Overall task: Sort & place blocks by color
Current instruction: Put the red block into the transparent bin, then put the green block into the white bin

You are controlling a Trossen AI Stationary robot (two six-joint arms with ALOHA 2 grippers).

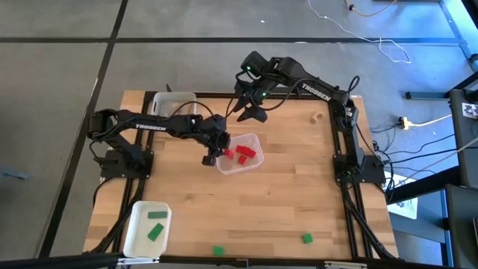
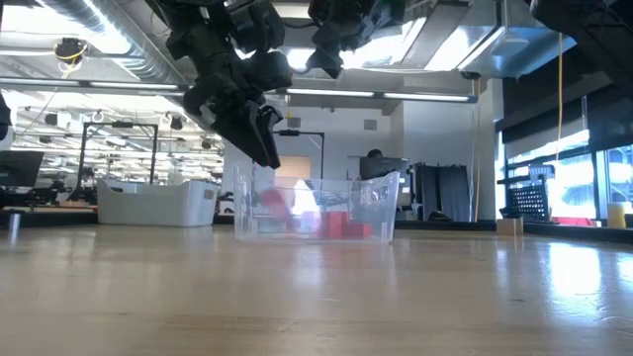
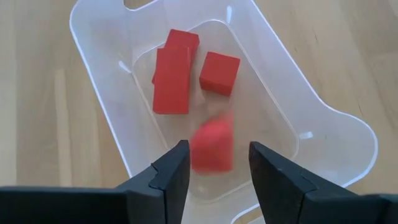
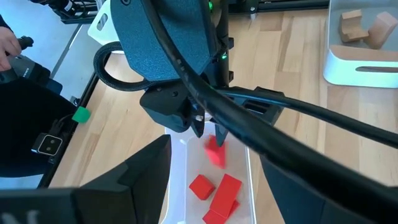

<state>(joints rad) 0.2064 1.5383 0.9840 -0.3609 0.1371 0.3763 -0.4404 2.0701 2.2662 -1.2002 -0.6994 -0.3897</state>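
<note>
Left arm stretched from the counter's (image 1: 291, 172) left edge toward the middle, wrist bent down, left tool (image 1: 211, 155) hanging above the clear tray's (image 1: 254, 138) left rim. Fingers (image 3: 166, 177) parted, nothing clamped. Blurred red block (image 3: 211, 147) loose between and just beyond the fingertips, over the tray floor, not touching either finger. Same block seen from the right wrist as a red smear (image 4: 216, 151) just below the left tool's tips. From the low camera, left tool (image 2: 259, 138) tilted, tips just above the tray's near wall (image 2: 316, 213).

Clear tray near the counter's centre. Inside it, three more red blocks (image 3: 172, 79) at rest: a long one overlapping another, and a cube (image 3: 219, 73) just beside them.

Right arm reaching from the right edge across the far part of the counter, elbow high, right tool (image 1: 250, 113) raised near the far edge, behind the clear tray and apart from it. Jaws spread wide, empty.

White tray (image 1: 133, 237) at the near left corner, two green blocks (image 1: 155, 232) in it. Two further green blocks on bare wood along the near edge, one near the middle (image 1: 218, 251), one toward the right (image 1: 307, 238). Another white tray (image 4: 348, 70) at the far left corner, tan blocks (image 4: 351, 18) in it. One tan block (image 1: 318, 116) alone near the far right corner.
</note>
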